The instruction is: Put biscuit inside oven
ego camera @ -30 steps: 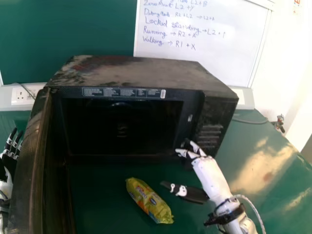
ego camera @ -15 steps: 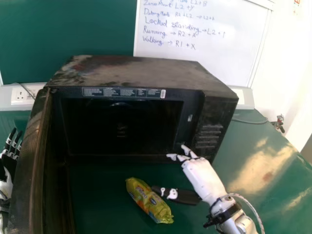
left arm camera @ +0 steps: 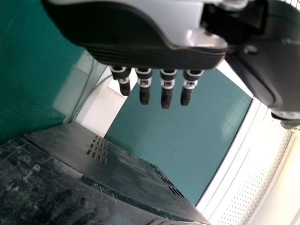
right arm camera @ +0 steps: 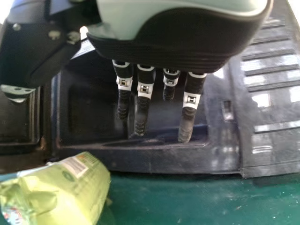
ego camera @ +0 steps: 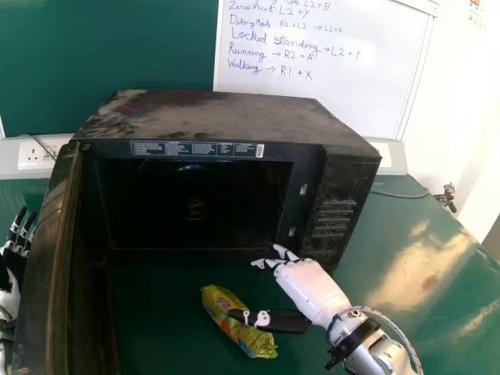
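Observation:
The biscuit packet (ego camera: 224,312), yellow-green, lies on the green table before the black oven (ego camera: 226,121), whose door (ego camera: 53,258) stands wide at the left. Above the packet's right side is my right hand (ego camera: 311,289), its thumb over the wrapper and its fingers extended near the oven's lower front edge. In the right wrist view, the right hand (right arm camera: 183,40) has straight fingers, with the packet (right arm camera: 61,192) beyond them on the thumb's side. My left hand (ego camera: 11,269) is outside the door at the far left; in the left wrist view, the left hand (left arm camera: 140,47) has straight fingers.
A whiteboard (ego camera: 328,70) with handwriting stands behind the oven. Wall sockets (ego camera: 33,155) are at the back left, and a cable (ego camera: 402,194) runs over the table (ego camera: 406,312) on the right. Vent slots mark the oven's side (left arm camera: 136,173) in the left wrist view.
My right hand has moved left and a little toward the robot, away from the oven's right front, bringing its thumb over the packet. The packet and left hand have stayed put.

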You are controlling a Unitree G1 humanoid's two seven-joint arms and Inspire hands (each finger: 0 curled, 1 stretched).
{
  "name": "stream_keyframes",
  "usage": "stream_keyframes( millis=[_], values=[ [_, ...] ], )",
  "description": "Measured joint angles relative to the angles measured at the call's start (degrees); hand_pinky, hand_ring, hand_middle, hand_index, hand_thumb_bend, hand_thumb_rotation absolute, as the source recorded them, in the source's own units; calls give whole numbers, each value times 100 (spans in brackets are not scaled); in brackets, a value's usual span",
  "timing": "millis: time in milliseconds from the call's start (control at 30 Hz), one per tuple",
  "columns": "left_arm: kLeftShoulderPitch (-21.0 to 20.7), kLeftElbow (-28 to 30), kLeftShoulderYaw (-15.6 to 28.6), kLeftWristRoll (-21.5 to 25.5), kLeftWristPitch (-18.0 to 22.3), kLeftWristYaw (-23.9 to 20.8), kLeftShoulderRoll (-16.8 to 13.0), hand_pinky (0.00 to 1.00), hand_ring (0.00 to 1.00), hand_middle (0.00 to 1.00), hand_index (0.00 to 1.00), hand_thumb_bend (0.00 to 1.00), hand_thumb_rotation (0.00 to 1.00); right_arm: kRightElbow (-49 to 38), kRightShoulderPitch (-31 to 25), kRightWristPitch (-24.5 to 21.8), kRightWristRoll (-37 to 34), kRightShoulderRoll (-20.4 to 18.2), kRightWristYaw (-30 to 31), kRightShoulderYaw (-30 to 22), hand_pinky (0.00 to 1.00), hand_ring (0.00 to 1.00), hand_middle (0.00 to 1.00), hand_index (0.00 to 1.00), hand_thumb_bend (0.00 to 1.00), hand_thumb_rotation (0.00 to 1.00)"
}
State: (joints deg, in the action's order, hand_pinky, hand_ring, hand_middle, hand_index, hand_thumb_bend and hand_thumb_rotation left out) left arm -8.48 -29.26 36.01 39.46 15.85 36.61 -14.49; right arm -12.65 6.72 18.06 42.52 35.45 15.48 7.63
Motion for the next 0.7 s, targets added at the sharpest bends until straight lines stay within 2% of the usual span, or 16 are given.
stream_keyframes(
  millis=[333, 433, 567, 700],
  values=[
    [9, 34, 1, -2, 0, -7, 6, 60, 68, 79, 90, 10, 0, -196, 127, -124, 19, 54, 386, 91, 54, 67, 71, 81, 100, 87],
    [21, 84, 0, -2, -3, -55, 14, 66, 69, 79, 90, 10, 0, -247, 142, -266, 62, 56, 579, 131, 54, 68, 73, 81, 100, 86],
    [17, 96, 0, -1, -4, -60, 18, 57, 67, 79, 91, 10, 0, -390, 153, -474, 93, 56, 842, 166, 55, 69, 74, 82, 100, 85],
    [17, 96, 1, 3, -17, -60, 17, 53, 66, 78, 90, 11, 0, -473, 173, -633, 93, 57, 1066, 189, 55, 69, 74, 82, 100, 85]
  ],
)
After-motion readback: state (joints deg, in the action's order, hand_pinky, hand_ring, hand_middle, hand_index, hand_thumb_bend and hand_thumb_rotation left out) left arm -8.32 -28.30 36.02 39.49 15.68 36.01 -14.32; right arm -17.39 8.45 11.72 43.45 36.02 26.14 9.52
